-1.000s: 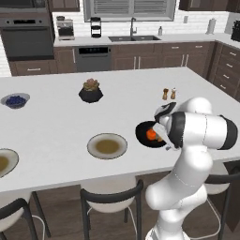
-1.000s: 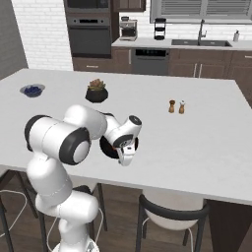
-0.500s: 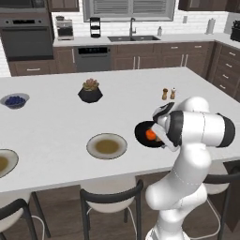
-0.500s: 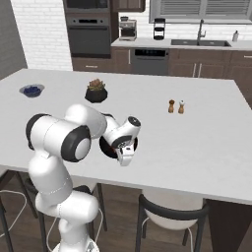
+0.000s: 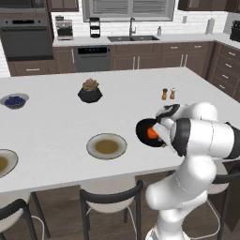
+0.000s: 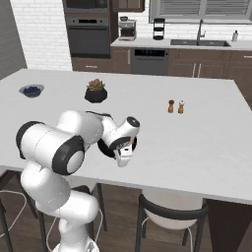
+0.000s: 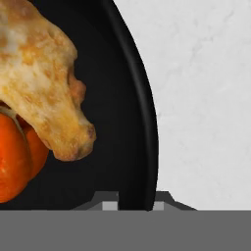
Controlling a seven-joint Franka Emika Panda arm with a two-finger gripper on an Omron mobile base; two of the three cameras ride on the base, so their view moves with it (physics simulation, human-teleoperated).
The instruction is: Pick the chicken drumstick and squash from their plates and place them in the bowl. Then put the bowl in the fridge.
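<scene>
So both bits of food are in the bowl (image 7: 132, 98) at this point. In the hand view the chicken drumstick (image 7: 44, 83) lies across the top of the squash (image 7: 17, 157), touching it, and the two sit against the black inside of the bowl. The gripper (image 7: 132, 203) is right at the bowl's rim, one fingertip on each side of it, so the jaws look pinched on the rim (inner tip inside the bowl, outer tip over the white counter).

From the left base view you can see the bowl (image 5: 146, 132) near the front right part of the counter (image 5: 61, 136), with the orange squash (image 5: 152, 133) showing inside it and the arm's wrist curled right over it. The gripper (image 5: 161, 136) itself is mostly hidden by the arm there. In the right base view the bowl (image 6: 106, 147) is a dark sliver tucked behind the hand, close to the front edge of the counter.

The two plates are to the left: one plate (image 5: 107, 146) in the middle front of the counter, the other plate (image 5: 4, 161) cut off by the left edge. Further back there's a small bowl of blueberries (image 5: 14, 101), a plant pot (image 5: 90, 91), and a pair of shakers (image 5: 168, 93) standing just beside each other.
</scene>
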